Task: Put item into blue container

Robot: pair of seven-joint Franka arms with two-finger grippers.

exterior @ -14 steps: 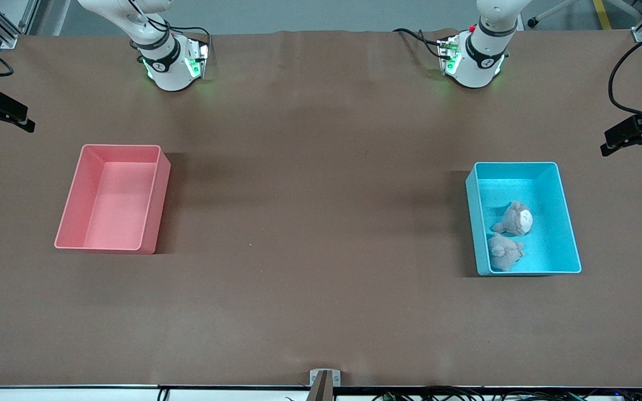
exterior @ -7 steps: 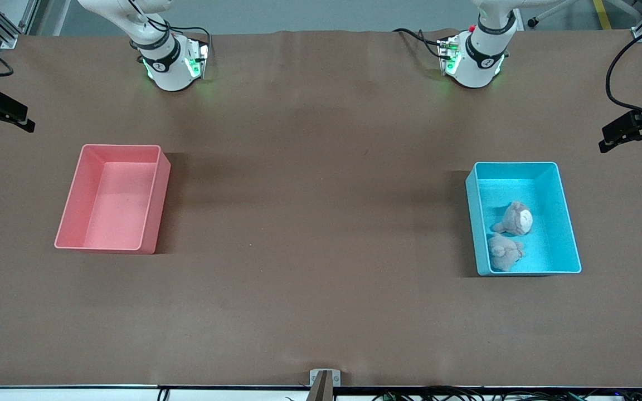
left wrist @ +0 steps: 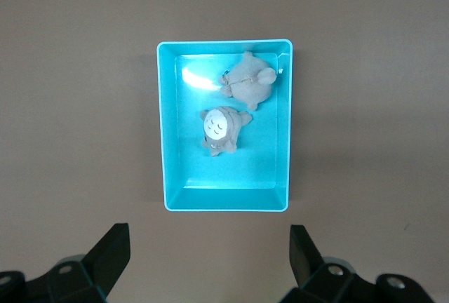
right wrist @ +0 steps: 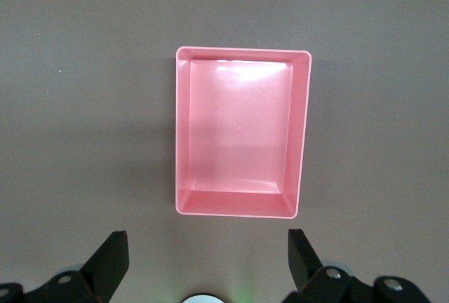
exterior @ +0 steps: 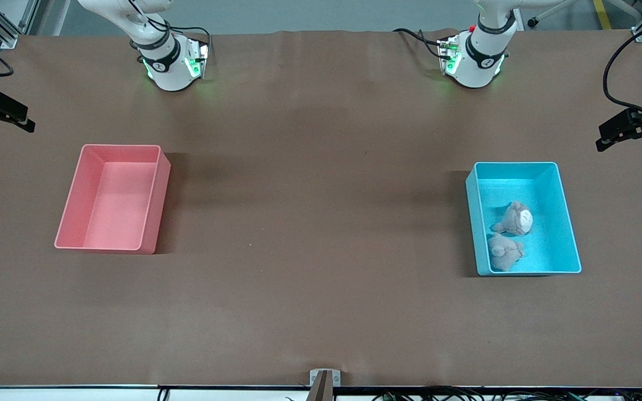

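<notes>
Two plush toys lie in the blue container (exterior: 569, 223), which sits on the brown table (exterior: 310, 223) toward the left arm's end. The bin's long axis runs from the robots' side toward the front camera. The plush with the pale face (exterior: 516, 218) lies about mid-bin. The second grey plush (exterior: 505, 252) rests just beside it, nearer the front camera and close to the bin's near corner; whether the two touch cannot be told. Neither toy nor the bin has shifted since a second ago.

The left gripper (left wrist: 210, 261) hangs high above the table, looking straight down on the blue container, its fingers (left wrist: 112, 250) spread wide with nothing between them. In the front view only its dark tip shows at the edge of the picture, and it has drifted slightly upward and inward over the last second.

The right gripper (right wrist: 207, 261) is likewise raised and wide open, empty, over the pink bin (exterior: 70, 211). That bin stands toward the right arm's end of the table, well apart from the blue one, holding nothing, and the right arm waits unmoved.
</notes>
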